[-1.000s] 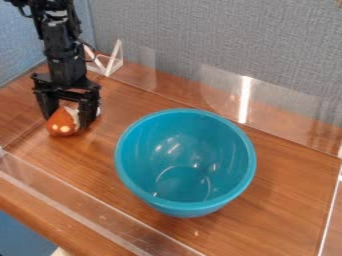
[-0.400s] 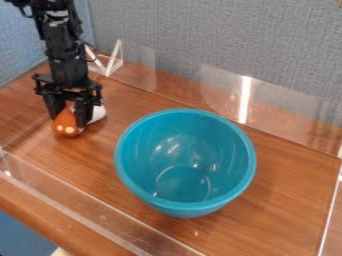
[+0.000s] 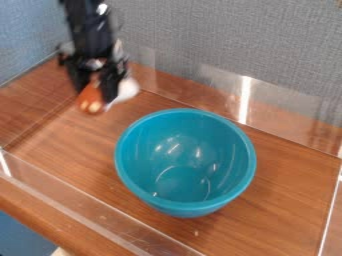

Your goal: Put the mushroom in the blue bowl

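Note:
My gripper (image 3: 99, 93) hangs from the black arm at the upper left, pointing down, and is shut on the mushroom (image 3: 92, 100). The mushroom's orange-red cap shows at the left finger and its cream-white stem pokes out to the right. It is lifted clear of the wooden table, up and left of the blue bowl (image 3: 185, 160). The bowl is large, glossy turquoise and holds nothing, standing in the middle of the table. The picture of the gripper is motion-blurred.
A low clear plastic wall (image 3: 241, 90) runs around the wooden table (image 3: 54, 120). A grey fabric panel stands behind it. Bare wood lies to the left of the bowl and along the right side.
The jaws closed on the mushroom, which lay on the table at the left. The gripper then rose and moved right toward the bowl, carrying it.

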Tool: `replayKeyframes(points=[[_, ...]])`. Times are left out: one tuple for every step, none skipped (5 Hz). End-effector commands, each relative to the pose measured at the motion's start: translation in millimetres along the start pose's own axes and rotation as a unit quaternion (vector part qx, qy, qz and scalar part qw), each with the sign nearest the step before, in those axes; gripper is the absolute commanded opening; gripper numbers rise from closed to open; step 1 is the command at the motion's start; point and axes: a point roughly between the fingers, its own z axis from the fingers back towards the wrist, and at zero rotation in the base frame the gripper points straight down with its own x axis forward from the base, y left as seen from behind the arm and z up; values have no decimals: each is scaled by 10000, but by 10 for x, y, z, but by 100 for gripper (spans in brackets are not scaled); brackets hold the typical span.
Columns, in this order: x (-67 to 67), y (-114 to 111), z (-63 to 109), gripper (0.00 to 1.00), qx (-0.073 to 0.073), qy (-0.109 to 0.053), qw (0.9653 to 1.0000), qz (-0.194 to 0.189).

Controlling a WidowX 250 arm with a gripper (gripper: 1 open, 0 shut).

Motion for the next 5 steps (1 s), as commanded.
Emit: replayKeyframes(points=[[93, -488, 567, 0, 6, -630, 9950, -773], [5, -994, 551, 0, -164, -664, 9837, -1663], [-235, -1486, 331, 0, -367, -407, 9718, -2293], [-348, -1578, 33, 0, -434, -161, 9692, -2417], [-350, -1576, -198, 0, -423, -15, 9695, -2416]])
